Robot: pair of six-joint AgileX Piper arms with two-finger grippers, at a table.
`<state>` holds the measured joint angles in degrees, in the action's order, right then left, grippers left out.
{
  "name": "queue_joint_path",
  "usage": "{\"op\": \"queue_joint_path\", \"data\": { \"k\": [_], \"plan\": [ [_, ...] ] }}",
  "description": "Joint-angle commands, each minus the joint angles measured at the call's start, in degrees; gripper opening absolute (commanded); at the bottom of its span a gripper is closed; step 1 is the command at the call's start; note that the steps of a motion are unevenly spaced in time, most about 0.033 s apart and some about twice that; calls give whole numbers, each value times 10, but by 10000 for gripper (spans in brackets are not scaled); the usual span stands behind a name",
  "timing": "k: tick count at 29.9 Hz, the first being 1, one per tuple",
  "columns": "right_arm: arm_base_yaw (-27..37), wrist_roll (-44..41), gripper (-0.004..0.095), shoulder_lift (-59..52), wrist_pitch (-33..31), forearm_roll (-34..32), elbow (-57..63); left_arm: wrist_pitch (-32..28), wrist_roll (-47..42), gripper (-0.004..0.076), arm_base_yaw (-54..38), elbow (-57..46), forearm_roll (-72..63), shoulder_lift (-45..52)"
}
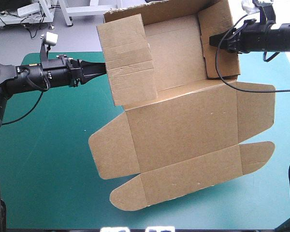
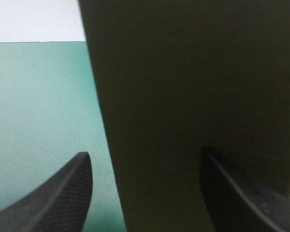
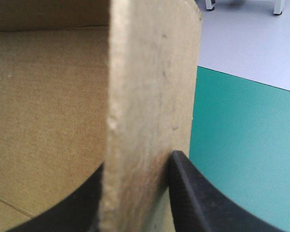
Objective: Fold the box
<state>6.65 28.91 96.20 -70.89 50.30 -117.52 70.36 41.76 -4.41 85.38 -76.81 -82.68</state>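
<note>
The box (image 1: 183,130) is held up above mid-desk (image 1: 48,159), its long axis running from the far edge toward the near one, a little skewed. Its far half is standing up as a tray. The left wall (image 1: 128,60) and right wall (image 1: 220,38) are rising on either side of the base (image 1: 176,53), while the lid (image 1: 183,145) and its flaps are hanging nearer the robot.

The right jaws are gripping the right wall edge-on, all but closed on the board. The left jaws are standing open, with the left wall's edge sitting between them, unpinched. Each wall is lying straight ahead of its own arm, so both arms are equally near.

The coming move is probably turning on closing the left jaws on the left wall. Only the hanging lid is close, and it is sitting clear of that path.
</note>
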Motion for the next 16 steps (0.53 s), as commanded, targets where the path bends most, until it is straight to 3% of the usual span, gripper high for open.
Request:
{"op": "queue_joint_path", "data": {
  "k": [1, 16],
  "plan": [
    [0, -13, -17, -13, 45, 34, -12, 35, 3, 466, 6, 16, -52, 15],
    [-90, -61, -17, 1, 134, -43, -12, 29, 23, 466, 6, 16, -67, 15]
  ]
}}
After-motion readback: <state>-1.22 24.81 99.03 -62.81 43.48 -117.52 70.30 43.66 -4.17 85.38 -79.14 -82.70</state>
